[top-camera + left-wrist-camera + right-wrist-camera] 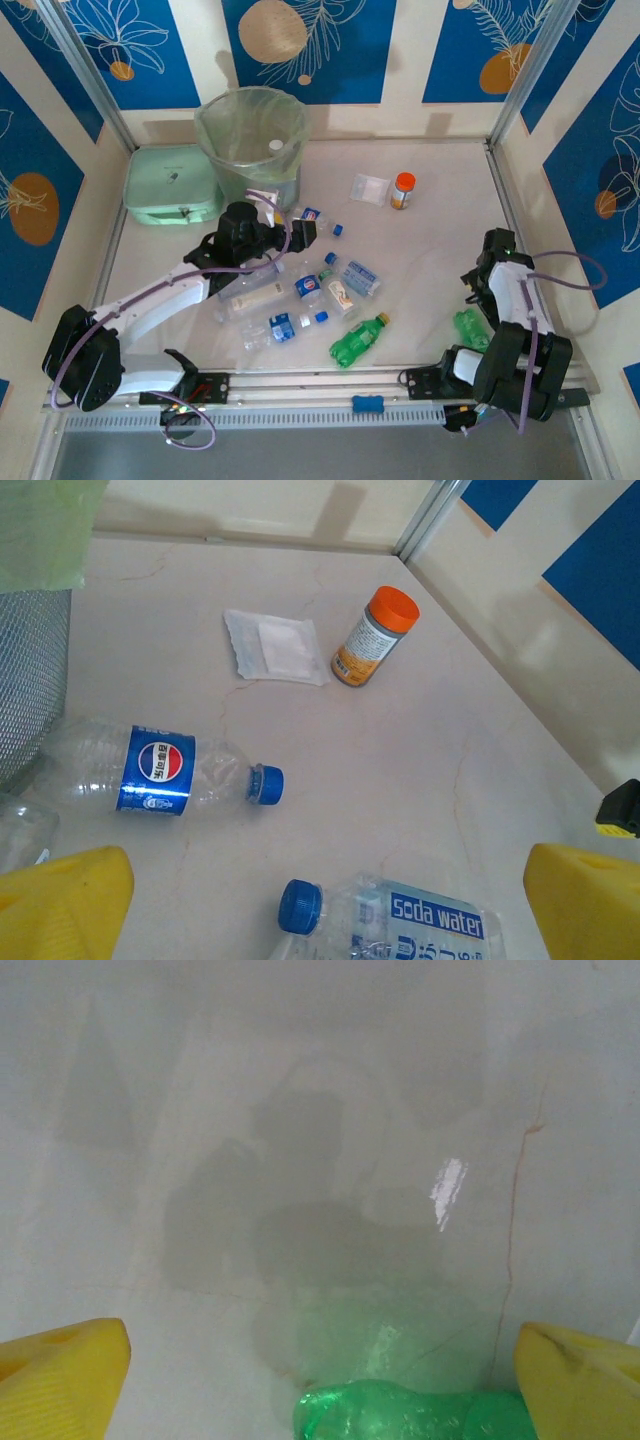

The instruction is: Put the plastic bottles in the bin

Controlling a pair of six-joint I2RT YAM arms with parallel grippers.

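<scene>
Barely begun: plastic bottles (352,278) lying scattered mid-table, bin (215,112) waiting at 11 o'clock. Left gripper (330,870) hanging wide near it; right gripper (320,1335) gaping over green bottle (400,1410) at 4 o'clock.

You have a pale table (430,255) carrying the bin (232,150) and a mint box (172,185) at upper left, a flat clear container (369,188) and orange-capped jar (402,190) at upper centre — plastic bottles (352,278) strewn mid-frame, green bottles (358,340) toward lower right.

1. The bin (235,165) stands at the back of the surface (430,260), a rectangular box (172,185) just left.
2. The plastic bottles (355,278) lie before the bin.
3. The jar (402,190) stands just right of the flat container (369,188).
</scene>
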